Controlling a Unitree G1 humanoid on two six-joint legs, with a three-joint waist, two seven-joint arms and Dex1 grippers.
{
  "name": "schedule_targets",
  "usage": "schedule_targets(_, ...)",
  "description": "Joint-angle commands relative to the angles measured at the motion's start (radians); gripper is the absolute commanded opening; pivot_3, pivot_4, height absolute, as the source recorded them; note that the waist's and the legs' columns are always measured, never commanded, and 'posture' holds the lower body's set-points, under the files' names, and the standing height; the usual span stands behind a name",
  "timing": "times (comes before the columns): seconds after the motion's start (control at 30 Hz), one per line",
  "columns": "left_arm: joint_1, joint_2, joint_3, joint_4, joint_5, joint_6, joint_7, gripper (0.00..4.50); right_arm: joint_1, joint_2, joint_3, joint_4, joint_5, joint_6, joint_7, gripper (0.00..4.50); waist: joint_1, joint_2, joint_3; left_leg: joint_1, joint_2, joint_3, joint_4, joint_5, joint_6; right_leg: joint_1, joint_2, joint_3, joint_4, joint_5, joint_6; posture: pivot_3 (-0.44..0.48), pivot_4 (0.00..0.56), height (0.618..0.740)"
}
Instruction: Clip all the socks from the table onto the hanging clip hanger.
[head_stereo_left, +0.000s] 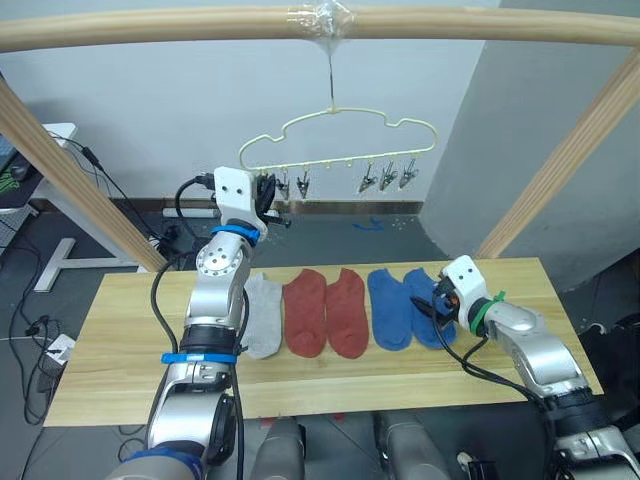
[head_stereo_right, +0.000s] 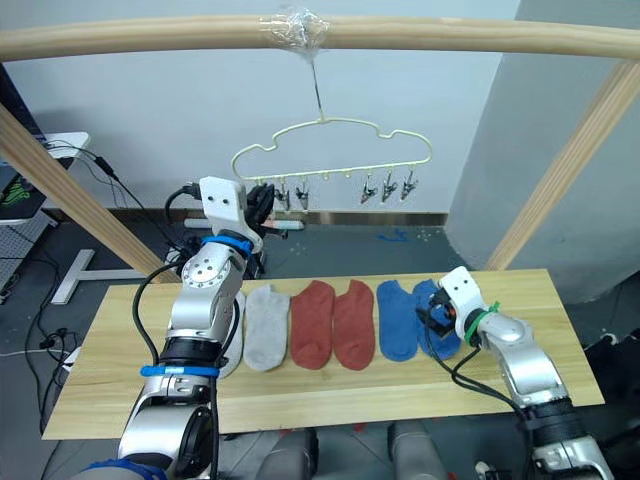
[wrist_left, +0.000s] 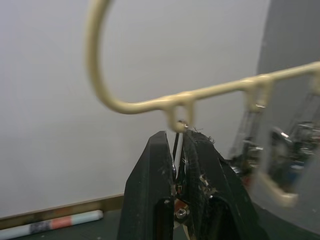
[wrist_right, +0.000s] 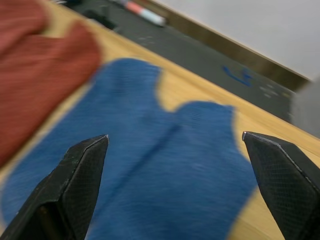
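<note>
The left gripper (wrist_left: 178, 150) sits closest to its wrist camera, its two black fingers (wrist_left: 150, 175) pressed together on a small dark metal clip (wrist_left: 176, 146) that hangs from the leftmost loop of the clip hanger (wrist_left: 210, 91). That hanger is thin pale-yellow wire with a cloud-shaped outline (head_stereo_left: 340, 135), hooked on a thick wooden bar (head_stereo_left: 150, 28) overhead, with more dark clips (head_stereo_left: 388, 178) dangling along its lower rail.

Below, the right gripper (wrist_right: 175, 150) has its fingers (wrist_right: 82, 165) spread wide, poised low over the two blue socks (wrist_right: 165, 165), which lie side by side and touching at the right end of the row. The socks rest flat on the light wood table (head_stereo_left: 120, 340), toes toward the near edge: a light grey one (head_stereo_left: 264, 315), two rust red (head_stereo_left: 325, 310), then the blue pair (head_stereo_left: 400, 308). In the right eye view a second grey sock (head_stereo_right: 232, 335) peeks from behind the left arm.
</note>
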Motion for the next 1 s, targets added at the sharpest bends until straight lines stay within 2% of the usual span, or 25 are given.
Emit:
schedule_targets(0.03,0.015,0.009,0.0,-0.061,-0.005,0.006,-0.01,0.08,-0.047,-0.007,0.0,0.152,-0.041,-0.115,0.009,4.5,-0.001,0.0,0.0,0.0,0.0,0.0,0.0,0.0,0.0,0.0,0.0,0.0,0.0,0.0,0.0,0.007,0.218,0.74)
schedule_targets(0.2,0.019,0.005,0.001,-0.07,0.0,0.012,-0.005,0.08,-0.12,-0.001,0.014,0.371,-0.068,-0.22,0.068,4.5,-0.001,0.0,0.0,0.0,-0.001,0.0,0.0,0.0,0.0,0.001,0.0,0.0,-0.001,0.0,0.0,0.016,0.213,0.74)
schedule_targets(0.37,0.025,-0.004,-0.003,-0.084,0.002,0.019,0.001,0.08,-0.167,0.019,0.001,0.51,-0.073,-0.267,0.091,4.5,-0.001,0.0,0.0,0.0,-0.001,0.0,0.0,0.0,0.0,0.001,0.0,0.0,-0.001,0.0,0.0,0.016,0.213,0.74)
schedule_targets(0.73,0.03,0.003,0.003,-0.093,0.002,0.029,0.001,0.08,-0.176,0.04,0.007,0.579,-0.092,-0.285,0.134,4.5,-0.001,0.0,0.0,0.0,-0.001,0.0,0.001,0.0,0.0,0.002,0.0,0.0,-0.001,0.0,0.0,0.029,0.22,0.74)
schedule_targets(0.83,0.026,0.002,0.003,-0.093,0.002,0.03,0.001,0.08,-0.163,0.029,0.029,0.587,-0.114,-0.264,0.147,3.91,-0.001,0.0,0.0,0.002,-0.001,0.0,0.001,0.0,0.0,0.003,0.0,0.0,-0.001,0.0,0.0,0.029,0.22,0.74)
schedule_targets(1.0,0.026,0.003,0.001,-0.089,0.002,0.029,-0.002,0.08,-0.134,0.01,0.027,0.573,-0.124,-0.261,0.158,2.2,-0.001,0.0,0.0,0.003,-0.001,0.0,0.001,0.0,0.0,0.004,0.0,0.0,-0.001,0.0,0.0,0.028,0.22,0.74)
